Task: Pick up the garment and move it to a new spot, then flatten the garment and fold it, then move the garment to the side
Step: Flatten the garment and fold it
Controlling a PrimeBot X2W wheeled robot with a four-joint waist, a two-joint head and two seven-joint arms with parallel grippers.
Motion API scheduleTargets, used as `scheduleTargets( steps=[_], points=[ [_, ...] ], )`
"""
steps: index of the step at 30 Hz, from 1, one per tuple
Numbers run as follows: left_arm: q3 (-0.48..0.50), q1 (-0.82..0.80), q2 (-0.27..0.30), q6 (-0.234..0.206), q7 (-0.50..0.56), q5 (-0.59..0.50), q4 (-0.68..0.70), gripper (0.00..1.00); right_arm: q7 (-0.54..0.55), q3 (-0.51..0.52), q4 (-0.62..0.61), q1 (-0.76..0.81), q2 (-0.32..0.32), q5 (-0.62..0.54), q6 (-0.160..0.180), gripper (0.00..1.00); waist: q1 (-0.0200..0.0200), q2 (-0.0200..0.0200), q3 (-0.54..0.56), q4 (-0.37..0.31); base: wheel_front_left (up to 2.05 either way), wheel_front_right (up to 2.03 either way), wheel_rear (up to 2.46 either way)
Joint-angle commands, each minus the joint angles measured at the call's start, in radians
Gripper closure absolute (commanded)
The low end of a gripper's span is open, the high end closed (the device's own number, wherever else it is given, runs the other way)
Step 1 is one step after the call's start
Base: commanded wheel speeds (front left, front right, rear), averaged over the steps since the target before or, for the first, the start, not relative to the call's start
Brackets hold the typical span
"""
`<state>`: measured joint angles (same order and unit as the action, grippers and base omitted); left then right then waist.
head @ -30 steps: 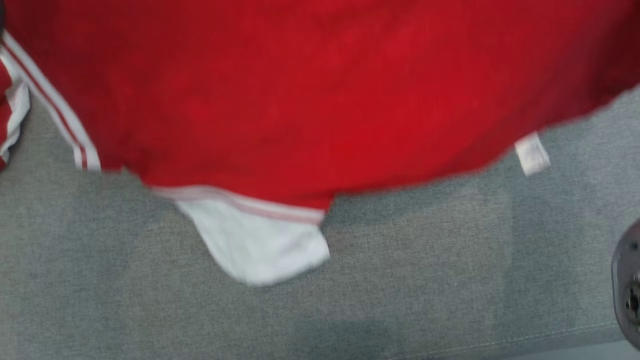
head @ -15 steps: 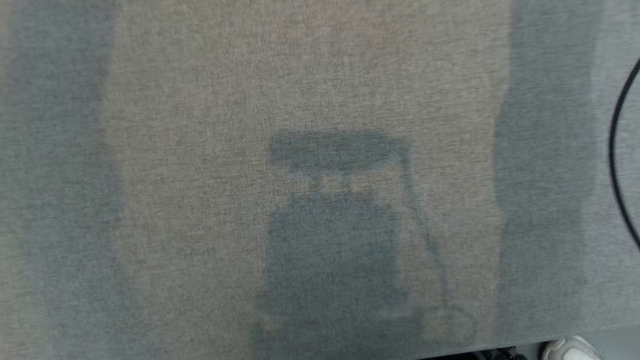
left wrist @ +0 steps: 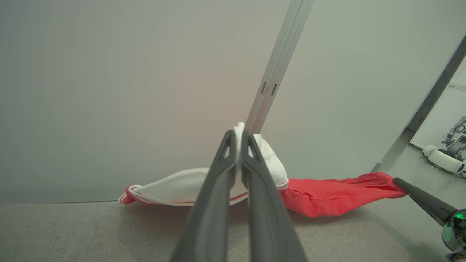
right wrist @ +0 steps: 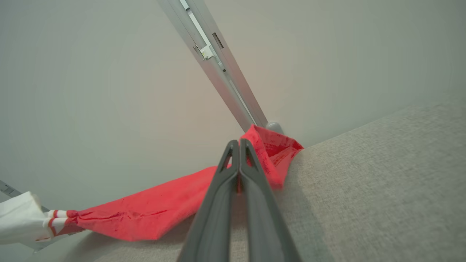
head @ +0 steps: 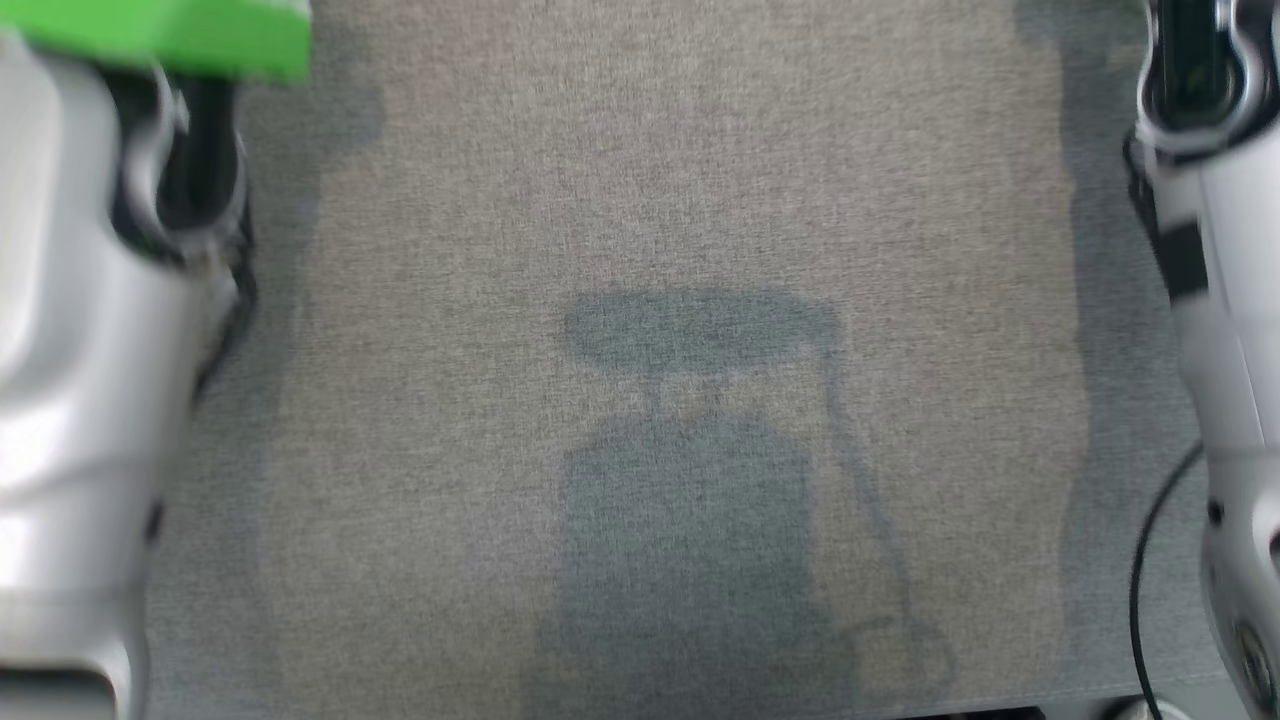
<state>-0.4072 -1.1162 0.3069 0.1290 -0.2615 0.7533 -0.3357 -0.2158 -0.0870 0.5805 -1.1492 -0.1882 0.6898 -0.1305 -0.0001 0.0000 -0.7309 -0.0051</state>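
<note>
The garment is red with white, red-striped trim, and it hangs stretched between my two grippers over the far part of the grey table. In the left wrist view my left gripper is shut on its white end. The right wrist view shows my right gripper shut on a bunched red corner, with the garment sagging away to the left. The right gripper's dark finger reaches the red end in the left wrist view. My pale forearms flank the head view.
The table has a grey cloth cover with my shadow on it. A pale wall with a metal rail stands behind. A green block shows at the head view's top left, a black cable at its right, another robot far off.
The head view has hardly moved, but the red garment that filled its top a second ago has left it, and both forearms have come in at the sides.
</note>
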Motion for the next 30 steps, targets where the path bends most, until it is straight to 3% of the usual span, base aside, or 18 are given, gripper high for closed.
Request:
scheduleTargets(
  steps=[1,7,12,17,22,26,30],
  points=[
    [0.009,0.057,0.004,0.003,-0.005,0.009,0.032,1.0,-0.014,-0.005,-0.03,0.055,-0.024,0.032,0.0,1.0,0.0001,0.0,0.088,0.008,0.0,0.0,0.0],
    [0.093,0.446,0.002,0.003,-0.004,-0.054,0.304,1.0,-0.04,-0.024,-0.258,0.428,-0.127,0.155,0.0,1.0,0.0001,0.0,0.269,0.017,0.0,0.0,0.0],
    [0.135,0.747,-0.059,0.003,-0.004,-0.066,0.459,1.0,-0.03,0.002,-0.387,0.691,-0.174,0.177,0.0,1.0,0.0001,0.0,0.403,0.027,0.0,0.0,0.0],
    [0.183,1.031,-0.142,0.003,-0.003,-0.111,0.6,1.0,0.014,0.016,-0.493,0.894,-0.18,0.176,0.0,1.0,0.0001,0.0,0.482,0.01,0.0,0.0,0.0],
    [0.166,1.248,-0.217,0.003,-0.003,-0.116,0.691,1.0,0.041,0.113,-0.601,1.118,-0.166,0.166,0.0,1.0,0.0001,0.0,0.51,0.038,0.0,0.0,0.0],
    [0.095,1.302,-0.183,0.003,-0.003,-0.114,0.707,1.0,0.069,0.235,-0.724,1.315,-0.117,0.156,0.0,1.0,0.0001,0.0,0.512,0.078,0.0,0.0,0.0],
    [0.063,1.288,-0.131,0.003,0.005,-0.102,0.71,1.0,0.133,0.269,-0.85,1.407,-0.066,0.145,0.0,1.0,0.0001,0.0,0.479,0.055,0.0,0.0,0.0]
  ],
)
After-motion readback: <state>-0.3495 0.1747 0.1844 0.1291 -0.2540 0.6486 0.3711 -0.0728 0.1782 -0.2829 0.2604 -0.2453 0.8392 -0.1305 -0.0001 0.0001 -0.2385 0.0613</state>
